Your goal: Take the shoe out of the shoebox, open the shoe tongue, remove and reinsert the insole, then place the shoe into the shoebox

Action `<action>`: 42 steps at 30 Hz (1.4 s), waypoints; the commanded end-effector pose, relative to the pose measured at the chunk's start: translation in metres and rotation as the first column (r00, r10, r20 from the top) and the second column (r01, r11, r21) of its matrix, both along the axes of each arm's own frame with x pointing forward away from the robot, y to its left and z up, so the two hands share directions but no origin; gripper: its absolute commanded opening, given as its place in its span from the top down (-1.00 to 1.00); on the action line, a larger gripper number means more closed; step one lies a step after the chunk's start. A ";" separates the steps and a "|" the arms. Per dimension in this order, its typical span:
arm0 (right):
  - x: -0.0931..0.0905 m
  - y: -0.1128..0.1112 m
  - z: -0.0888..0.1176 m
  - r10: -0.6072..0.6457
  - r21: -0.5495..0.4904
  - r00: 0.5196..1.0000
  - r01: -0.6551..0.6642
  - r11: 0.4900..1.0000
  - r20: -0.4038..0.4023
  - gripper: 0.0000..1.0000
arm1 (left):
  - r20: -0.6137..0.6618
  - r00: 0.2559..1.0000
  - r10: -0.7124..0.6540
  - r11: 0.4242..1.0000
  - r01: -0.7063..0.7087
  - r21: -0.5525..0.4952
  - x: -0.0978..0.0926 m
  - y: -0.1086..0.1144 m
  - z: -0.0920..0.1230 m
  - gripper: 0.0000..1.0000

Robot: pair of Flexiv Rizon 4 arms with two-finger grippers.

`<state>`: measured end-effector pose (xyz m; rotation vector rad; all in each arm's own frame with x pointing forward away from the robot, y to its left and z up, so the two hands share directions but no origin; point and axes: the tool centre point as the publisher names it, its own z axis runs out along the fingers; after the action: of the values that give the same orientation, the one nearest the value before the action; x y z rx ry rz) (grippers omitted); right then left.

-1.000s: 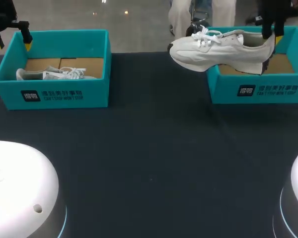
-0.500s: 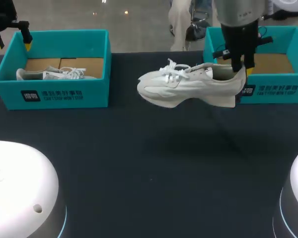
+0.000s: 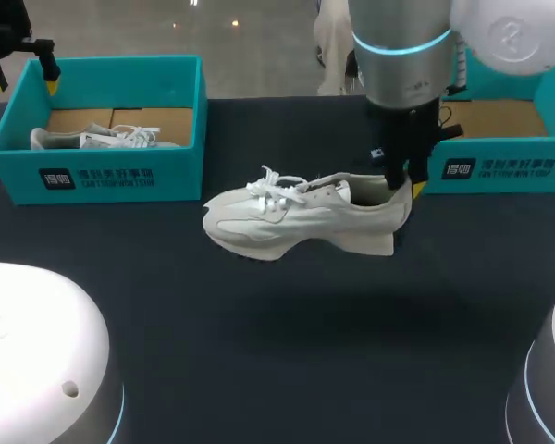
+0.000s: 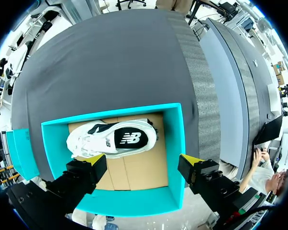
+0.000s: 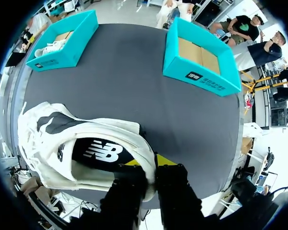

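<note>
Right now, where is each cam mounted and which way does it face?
Head: fixed above and behind, looking down on the table; right gripper holds the shoe.
Left wrist: on left arm, looking down past the left gripper into the left shoebox.
Right wrist: on right arm, looking along its gripper into the shoe.
Shared: all three show the left shoebox.

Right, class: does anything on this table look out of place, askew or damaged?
Nothing looks spilled or damaged. The white shoe is out of its shoebox, gripped at the heel by the right gripper over the dark table, which suits the task.
</note>
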<state>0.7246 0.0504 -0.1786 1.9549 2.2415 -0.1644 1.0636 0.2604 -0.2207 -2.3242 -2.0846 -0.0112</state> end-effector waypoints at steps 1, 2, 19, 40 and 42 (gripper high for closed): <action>0.007 0.008 -0.013 -0.014 0.000 0.999 0.014 1.000 -0.032 1.00 | 0.000 1.000 -0.001 1.000 0.001 0.000 0.000 0.000 0.000 -1.00; 0.007 0.008 -0.013 -0.014 0.000 0.999 0.014 1.000 -0.032 1.00 | 0.000 1.000 -0.001 1.000 0.001 0.000 0.000 0.000 0.000 -1.00; 0.012 0.009 -0.013 0.002 -0.016 1.000 -0.002 1.000 -0.016 1.00 | 0.000 1.000 -0.001 1.000 0.001 0.000 0.000 0.000 0.000 -1.00; 0.013 0.006 -0.121 0.102 -0.041 0.994 -0.103 0.994 -0.033 1.00 | 0.000 1.000 -0.001 1.000 0.001 0.000 0.000 0.000 0.000 -1.00; 0.013 0.006 -0.130 0.098 -0.048 0.995 -0.100 0.994 -0.036 1.00 | 0.000 1.000 -0.001 1.000 0.001 0.000 0.000 0.000 0.000 -1.00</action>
<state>0.7340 0.0524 -0.2891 1.8213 2.3261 -0.2269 1.0636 0.2605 -0.2207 -2.3241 -2.0846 -0.0110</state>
